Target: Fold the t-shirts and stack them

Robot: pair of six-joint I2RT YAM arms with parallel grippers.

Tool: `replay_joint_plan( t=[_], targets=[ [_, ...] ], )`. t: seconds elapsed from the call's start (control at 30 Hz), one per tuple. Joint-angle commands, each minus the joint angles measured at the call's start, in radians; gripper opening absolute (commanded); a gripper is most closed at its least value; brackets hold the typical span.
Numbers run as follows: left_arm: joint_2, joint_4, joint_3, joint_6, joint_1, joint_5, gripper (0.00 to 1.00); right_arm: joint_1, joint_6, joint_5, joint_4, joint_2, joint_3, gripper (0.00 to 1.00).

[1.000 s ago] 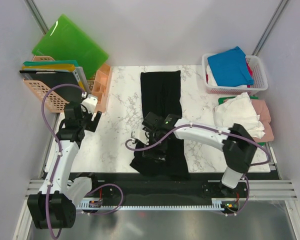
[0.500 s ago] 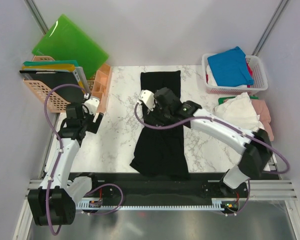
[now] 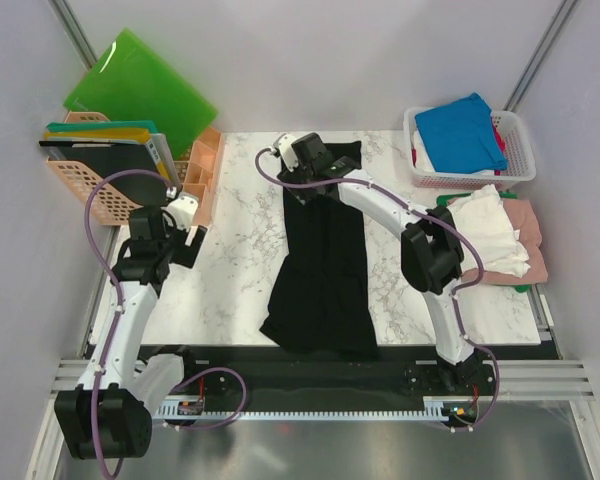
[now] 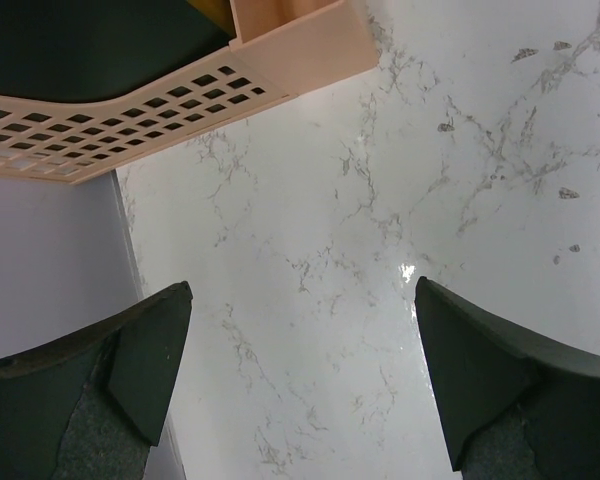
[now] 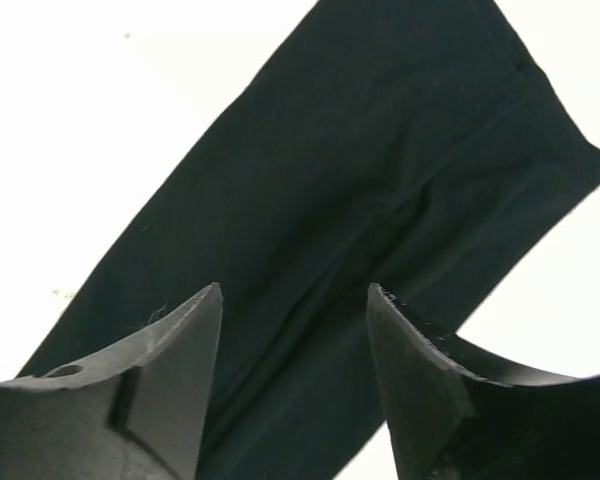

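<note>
**A:** Your right gripper [image 3: 305, 172] is out over the far end of the black t-shirt [image 3: 322, 260], with the arm stretched across the table [image 3: 235, 270].

**B:** On the right wrist view its fingers [image 5: 180, 340] are spread wide. There's nothing between them, only black cloth underneath. I can't tell whether the tips touch the fabric.

**A:** The shirt lies as a long narrow strip down the middle of the marble, from the far edge to the near one. It's flared and rumpled at the near end.

**B:** Now your left gripper [image 3: 185, 238]. It sits at the left side, just beside the peach basket [image 3: 85, 190] and well apart from the black shirt.

**A:** The left wrist view agrees: jaws wide apart, bare marble beneath, and the basket's corner at the top.

**B:** Over on the right, a blue t-shirt [image 3: 460, 130] tops the white basket [image 3: 450, 181]. A white t-shirt [image 3: 480, 228] is heaped just in front of it, lying over a pink t-shirt [image 3: 530, 225].

**A:** And the green boards [image 3: 140, 85] lean against the back wall behind the peach basket.
</note>
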Motion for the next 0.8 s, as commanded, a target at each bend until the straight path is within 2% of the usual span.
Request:
replay_joint_plan(
  t=[0.0,0.17,0.33,0.5,0.57,0.77],
  targets=[
    [-0.041,-0.003,-0.017,0.038,0.006,-0.021,1.00,-0.013,0.036,0.034,-0.007,0.081,0.079,0.66],
    [-0.070,-0.016,-0.033,0.046,0.006,-0.017,1.00,-0.063,0.075,0.015,-0.005,0.102,0.058,0.56],
    [-0.045,-0.013,-0.033,0.038,0.006,0.002,1.00,-0.126,0.085,-0.016,0.009,0.087,0.009,0.55],
    [-0.021,-0.010,-0.016,0.017,0.006,0.026,1.00,-0.143,0.082,-0.016,0.015,0.107,-0.005,0.49],
    [-0.030,-0.012,-0.013,0.028,0.006,0.017,1.00,-0.148,0.090,-0.025,0.019,0.152,0.015,0.50],
    [-0.039,-0.012,-0.031,0.035,0.005,0.003,1.00,-0.148,0.101,-0.059,0.019,0.156,0.021,0.50]
  ],
)
